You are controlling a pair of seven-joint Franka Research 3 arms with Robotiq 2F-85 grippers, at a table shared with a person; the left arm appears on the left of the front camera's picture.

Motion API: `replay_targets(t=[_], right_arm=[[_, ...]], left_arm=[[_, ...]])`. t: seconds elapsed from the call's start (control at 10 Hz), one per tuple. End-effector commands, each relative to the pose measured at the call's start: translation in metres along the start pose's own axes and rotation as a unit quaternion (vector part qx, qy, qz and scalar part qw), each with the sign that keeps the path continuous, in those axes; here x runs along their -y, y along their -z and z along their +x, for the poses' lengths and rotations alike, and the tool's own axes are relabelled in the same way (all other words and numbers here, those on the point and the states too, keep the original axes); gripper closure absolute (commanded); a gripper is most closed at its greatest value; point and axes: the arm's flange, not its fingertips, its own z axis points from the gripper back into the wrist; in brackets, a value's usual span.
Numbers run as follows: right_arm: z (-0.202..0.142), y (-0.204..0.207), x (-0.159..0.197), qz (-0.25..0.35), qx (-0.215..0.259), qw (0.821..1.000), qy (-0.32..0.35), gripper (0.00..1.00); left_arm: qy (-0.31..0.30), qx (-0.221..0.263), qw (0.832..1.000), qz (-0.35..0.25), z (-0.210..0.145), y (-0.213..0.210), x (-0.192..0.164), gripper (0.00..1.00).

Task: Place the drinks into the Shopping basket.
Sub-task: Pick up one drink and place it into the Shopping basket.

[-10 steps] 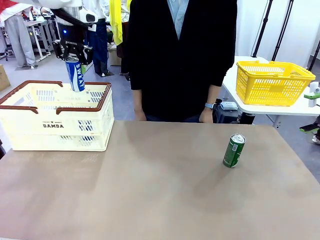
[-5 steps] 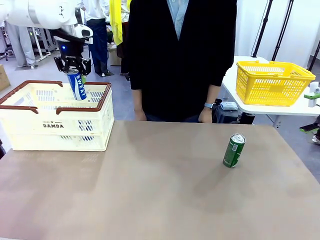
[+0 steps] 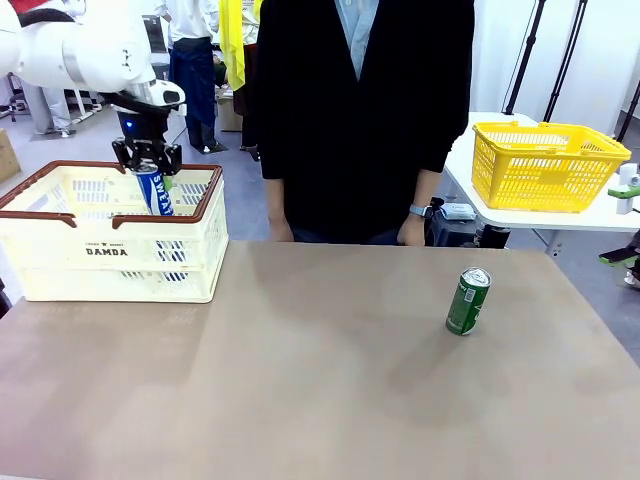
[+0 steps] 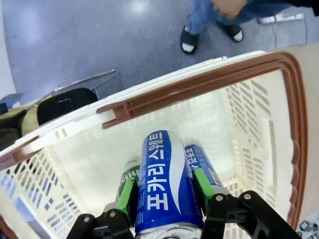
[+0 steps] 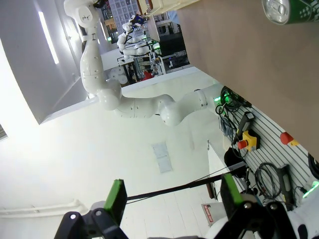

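Blue can (image 3: 157, 191) sank into basket (image 3: 60, 252), between left jaws.

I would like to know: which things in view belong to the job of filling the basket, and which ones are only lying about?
Belongs to the job: blue can, held by the left pincer partly inside the Shopping basket; dark green can on the table.
Only lying about: yellow mesh basket, off to the side.
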Motion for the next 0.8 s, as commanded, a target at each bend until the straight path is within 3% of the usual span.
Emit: replay_targets(t=[0.0, 0.5, 0.6, 0.7], right_arm=[[-0.002, -0.001, -0.004, -0.003, -0.004, 1.000, 0.009, 0.00], [-0.002, -0.001, -0.004, -0.003, -0.004, 1.000, 0.009, 0.00], [-0.002, -0.001, -0.004, -0.003, -0.004, 1.000, 0.009, 0.00], [-0.002, -0.001, -0.004, -0.003, -0.004, 1.000, 0.009, 0.00]], left_arm=[[0.010, 0.003, 1.000, -0.006, -0.001, 0.004, -0.005, 1.00], [0.005, -0.033, 0.999, -0.014, 0.002, 0.020, -0.006, 1.00], [0.005, -0.036, 0.999, -0.015, 0.002, 0.021, -0.005, 0.98], [0.005, -0.038, 0.999, -0.014, 0.003, 0.022, -0.004, 0.90]])
